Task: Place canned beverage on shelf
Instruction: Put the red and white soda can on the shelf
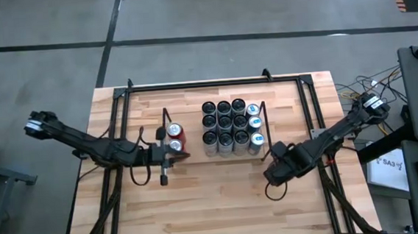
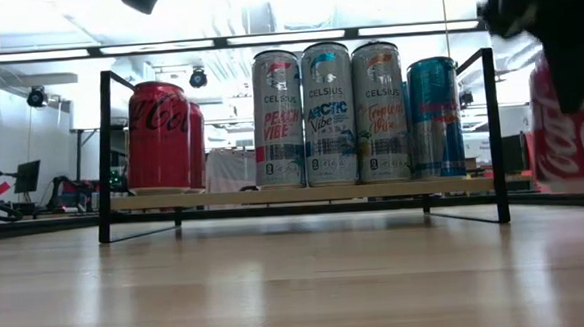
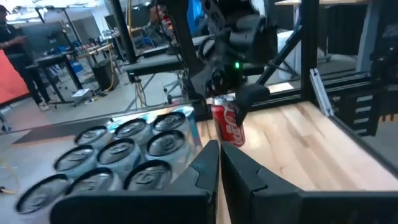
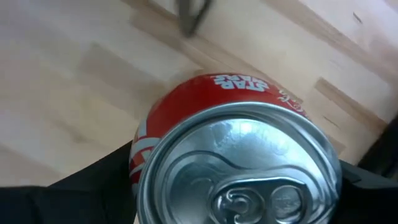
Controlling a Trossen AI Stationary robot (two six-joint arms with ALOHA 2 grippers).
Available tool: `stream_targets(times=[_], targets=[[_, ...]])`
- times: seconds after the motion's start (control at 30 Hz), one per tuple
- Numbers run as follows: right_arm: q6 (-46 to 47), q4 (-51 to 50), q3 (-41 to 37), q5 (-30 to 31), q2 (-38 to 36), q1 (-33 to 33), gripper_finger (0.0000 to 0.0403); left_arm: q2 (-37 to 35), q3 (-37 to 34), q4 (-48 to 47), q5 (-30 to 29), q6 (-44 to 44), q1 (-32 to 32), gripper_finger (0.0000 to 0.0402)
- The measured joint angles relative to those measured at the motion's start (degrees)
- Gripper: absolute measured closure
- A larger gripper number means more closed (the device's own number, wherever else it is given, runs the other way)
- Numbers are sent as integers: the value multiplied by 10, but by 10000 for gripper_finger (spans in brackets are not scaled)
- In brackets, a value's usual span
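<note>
Your right gripper [image 1: 276,173] holds a red aluminium cola can [image 4: 236,155] just above the pale wood table [image 1: 223,212], right of and nearer than the shelf. Its wide-set fingers bear on the can. Coming from above leaves the smooth round wall free for a side grip. The low black-wire shelf [image 1: 264,124] with wood base holds slim silver cans [image 1: 224,127] at its right and two red ones [image 1: 174,138] at its left. Your left gripper [image 1: 166,161], pinched shut, waits beside those.

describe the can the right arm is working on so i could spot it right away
Find the wire shelf mid-table, then look just off its right end above the bare wood. There a red cola can hangs upright in the right end effector, the only can off the shelf.
</note>
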Motion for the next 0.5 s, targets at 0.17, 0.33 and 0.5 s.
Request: stream_targets(times=[0.17, 0.33, 0.5], targets=[[-1, 2, 56, 44, 0, 33, 100, 43, 0, 39, -1, -39, -16, 402], [-22, 30, 91, 105, 0, 60, 100, 105, 0, 118, -30, -54, -43, 402], [-70, 94, 93, 119, 7, 66, 100, 173, 39, 137, -81, -55, -69, 402]])
